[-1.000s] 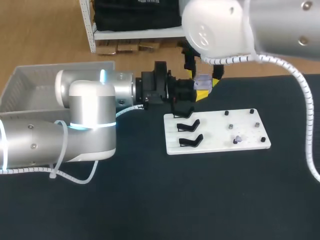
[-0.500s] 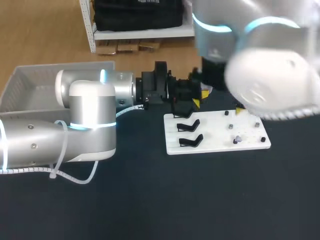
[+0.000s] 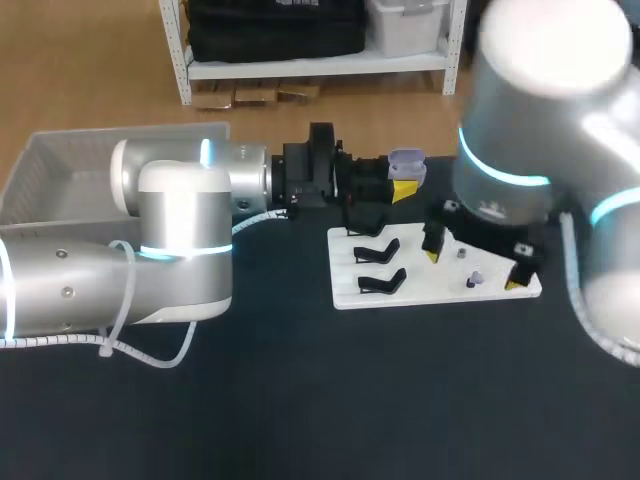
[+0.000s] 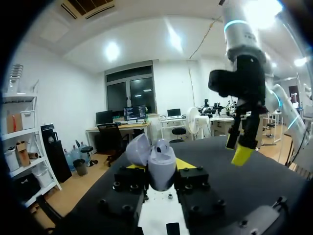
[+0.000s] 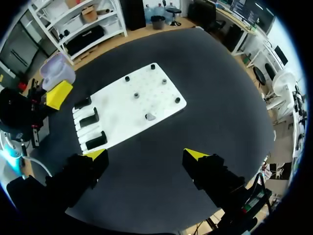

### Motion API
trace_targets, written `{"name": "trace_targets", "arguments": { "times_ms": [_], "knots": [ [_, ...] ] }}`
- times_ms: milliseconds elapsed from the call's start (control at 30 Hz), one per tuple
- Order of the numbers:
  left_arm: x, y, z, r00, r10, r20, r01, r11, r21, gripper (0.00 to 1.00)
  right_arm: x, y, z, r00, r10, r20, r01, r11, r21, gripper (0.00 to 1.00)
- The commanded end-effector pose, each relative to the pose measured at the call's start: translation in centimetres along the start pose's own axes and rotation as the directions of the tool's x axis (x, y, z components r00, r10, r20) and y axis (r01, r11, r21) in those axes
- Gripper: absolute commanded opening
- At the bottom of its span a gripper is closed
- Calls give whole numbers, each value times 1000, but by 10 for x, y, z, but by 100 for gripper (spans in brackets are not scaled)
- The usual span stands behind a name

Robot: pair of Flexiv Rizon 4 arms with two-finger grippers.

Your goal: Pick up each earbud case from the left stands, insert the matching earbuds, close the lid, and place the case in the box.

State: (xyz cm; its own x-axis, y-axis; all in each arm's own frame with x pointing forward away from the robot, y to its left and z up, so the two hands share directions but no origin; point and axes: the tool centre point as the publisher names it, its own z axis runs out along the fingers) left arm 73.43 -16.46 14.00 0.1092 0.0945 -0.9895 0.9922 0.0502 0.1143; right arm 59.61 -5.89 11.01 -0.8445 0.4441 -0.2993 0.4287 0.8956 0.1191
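The box (image 3: 45, 170) sits at the far left. The left gripper (image 3: 402, 182) is clamped on the lilac earbud case (image 3: 405, 160), lid open, just beyond the far edge of the white board (image 3: 430, 290). Black stands (image 3: 380, 282) line the board's left end. One earbud (image 3: 475, 279) lies toward its right. Above it hangs the right gripper (image 3: 472, 268), fingers spread wide.

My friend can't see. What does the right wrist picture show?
The right gripper hangs open above a white board carrying black stands and one small earbud. Beside the board, the left gripper holds a lavender earbud case.
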Motion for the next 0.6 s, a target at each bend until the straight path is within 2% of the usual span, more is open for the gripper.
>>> {"name": "trace_targets", "arguments": {
  "times_ms": [33, 267, 500, 600],
  "knots": [
    [1, -3, 0, 1000, 5, 6, -5, 1000, -10, 0, -4, 1, 31, 999, 9, 52, 0, 985, -175, 100],
    [1, -3, 0, 1000, 5, 6, -5, 1000, -10, 0, -8, 12, 67, 1000, 17, 20, -13, 978, -207, 100],
    [1, -3, 0, 1000, 5, 6, -5, 1000, -10, 0, -16, 15, 82, 1000, 27, 9, -25, 975, -222, 100],
    [1, -3, 0, 1000, 5, 6, -5, 1000, -10, 0, -20, 11, 88, 999, 37, 6, -35, 978, -205, 100]
  ]
}}
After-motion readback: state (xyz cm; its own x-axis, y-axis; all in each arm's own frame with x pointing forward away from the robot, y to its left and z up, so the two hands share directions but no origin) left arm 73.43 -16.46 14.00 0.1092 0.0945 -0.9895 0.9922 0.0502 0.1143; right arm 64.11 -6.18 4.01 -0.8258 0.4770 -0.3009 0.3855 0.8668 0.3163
